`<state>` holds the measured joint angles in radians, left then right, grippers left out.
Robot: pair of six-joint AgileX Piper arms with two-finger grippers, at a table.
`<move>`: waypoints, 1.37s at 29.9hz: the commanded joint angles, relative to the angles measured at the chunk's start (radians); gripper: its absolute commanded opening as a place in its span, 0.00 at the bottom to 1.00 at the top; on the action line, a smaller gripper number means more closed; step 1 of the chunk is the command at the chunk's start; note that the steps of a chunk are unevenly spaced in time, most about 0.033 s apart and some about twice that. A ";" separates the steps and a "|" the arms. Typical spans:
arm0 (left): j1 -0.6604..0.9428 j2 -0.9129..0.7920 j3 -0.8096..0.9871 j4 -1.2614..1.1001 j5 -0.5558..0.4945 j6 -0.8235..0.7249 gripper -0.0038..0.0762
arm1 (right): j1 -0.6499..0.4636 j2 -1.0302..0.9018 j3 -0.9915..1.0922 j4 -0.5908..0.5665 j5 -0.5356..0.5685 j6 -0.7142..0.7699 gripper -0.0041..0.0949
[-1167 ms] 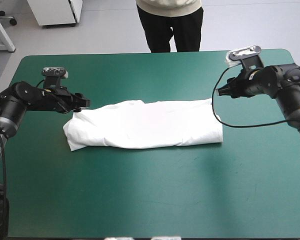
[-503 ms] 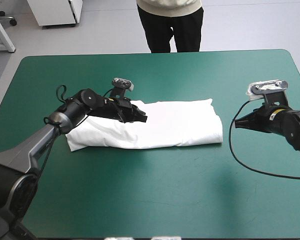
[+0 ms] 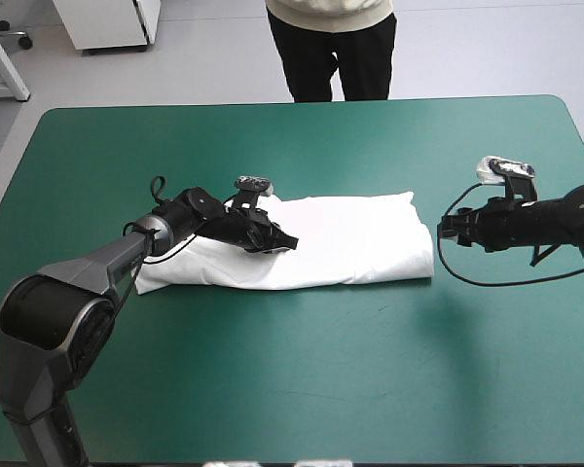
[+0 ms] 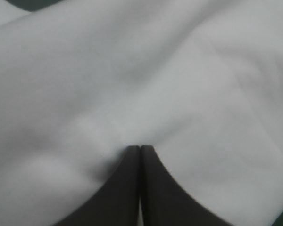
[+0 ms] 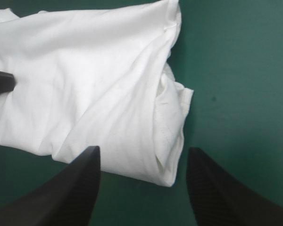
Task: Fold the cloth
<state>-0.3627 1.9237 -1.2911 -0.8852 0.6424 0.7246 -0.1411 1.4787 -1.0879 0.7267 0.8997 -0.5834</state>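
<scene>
The white T-shirt (image 3: 341,243) lies as a long folded band across the middle of the table. My left gripper (image 3: 288,242) rests on top of it, left of its middle, fingers shut into one point. In the left wrist view the left gripper (image 4: 140,149) presses its tip onto the white cloth, and nothing shows between the fingers. My right gripper (image 3: 444,230) hovers low just off the band's right end, open. Seen from the right wrist, the right gripper (image 5: 144,157) frames the T-shirt's (image 5: 94,94) folded end, and the left gripper's fingertips (image 5: 2,81) show far off on the cloth.
The teal-green cover (image 3: 302,389) spreads wide between the T-shirt and the table's front edge. A strip of it also runs behind the shirt up to the far edge (image 3: 302,103).
The left gripper came in from beyond the shirt's left end and now sits on the cloth near its middle. The right gripper dropped and moved in toward the shirt's right end.
</scene>
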 commanded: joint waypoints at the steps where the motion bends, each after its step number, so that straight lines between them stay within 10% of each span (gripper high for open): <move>1: -0.006 -0.050 -0.024 -0.038 0.008 0.005 0.04 | -0.006 0.047 -0.023 0.156 0.020 -0.094 0.67; 19: -0.006 -0.050 -0.024 -0.045 0.025 0.005 0.04 | 0.090 0.302 -0.025 0.210 -0.041 -0.170 0.61; 26: -0.006 -0.050 -0.024 -0.039 0.026 0.005 0.04 | 0.068 0.314 -0.033 0.223 -0.045 -0.191 0.03; 41: -0.006 -0.050 -0.024 -0.044 0.007 0.005 0.04 | 0.054 0.241 -0.041 0.330 0.044 -0.295 0.04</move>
<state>-0.3627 1.9237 -1.2911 -0.8936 0.6535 0.7322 -0.0966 1.7872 -1.1018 1.0056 0.9170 -0.8704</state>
